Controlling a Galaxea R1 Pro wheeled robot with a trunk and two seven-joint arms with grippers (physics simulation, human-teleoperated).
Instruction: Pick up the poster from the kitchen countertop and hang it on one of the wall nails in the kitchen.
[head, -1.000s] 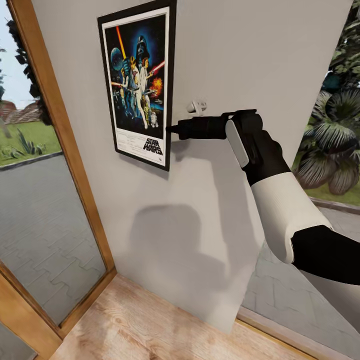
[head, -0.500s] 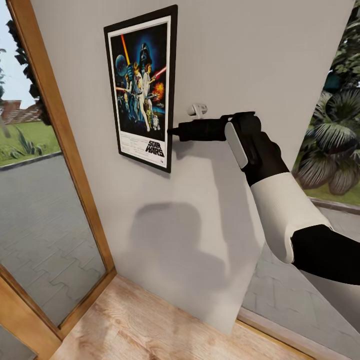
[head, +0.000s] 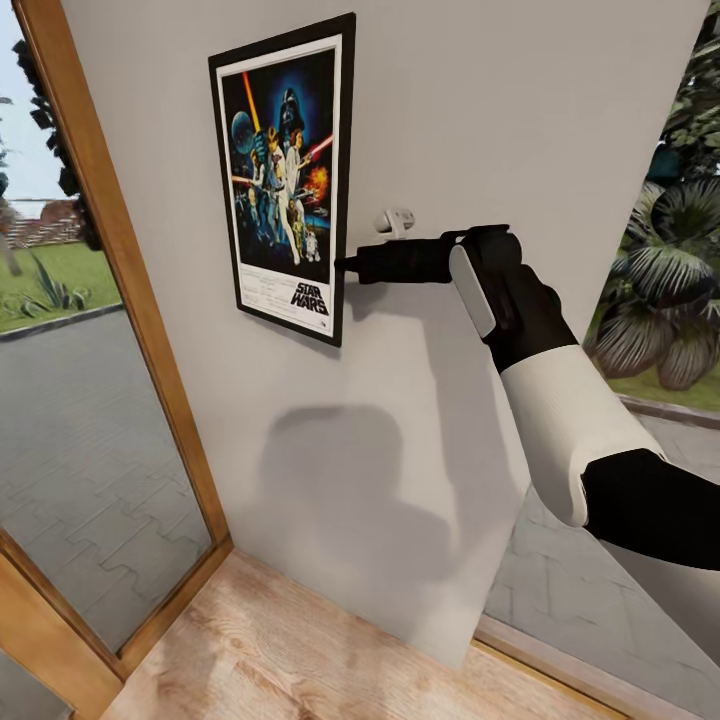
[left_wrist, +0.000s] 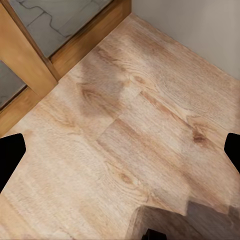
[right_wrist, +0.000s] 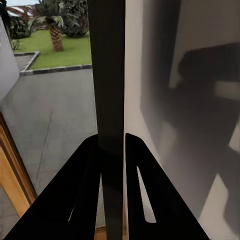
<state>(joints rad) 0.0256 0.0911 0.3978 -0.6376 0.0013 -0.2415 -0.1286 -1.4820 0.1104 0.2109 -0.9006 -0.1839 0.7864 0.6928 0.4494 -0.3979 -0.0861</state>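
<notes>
Pale grey wall (head: 430, 130) fills the head view, with a wood-framed glass door (head: 110, 300) to the left and light wood floor (head: 300, 650) below. You've got the poster (head: 285, 175) just off that wall, upright, tipped slightly. Your right gripper (head: 345, 263) pinches the frame's right edge near the lower corner. Just right of the frame, above the gripper, a small pale fitting (head: 395, 220) juts from the wall; I can't tell if a nail sits behind the poster.

Left wrist view now: you're looking at bare wood floor (left_wrist: 120, 140) and the door frame's foot (left_wrist: 60, 55). The two dark fingertips (left_wrist: 11, 155) sit at opposite margins, spread wide, holding nothing.

Right wrist view gives what the head camera can't: the black frame (right_wrist: 106, 75) seen edge-on, both fingers (right_wrist: 82, 190) clamped on either side of it, the wall (right_wrist: 175, 100) right alongside.

The risk: let go before the frame catches on anything and the poster drops to the floor. No view shows a nail engaged, so release slowly.
</notes>
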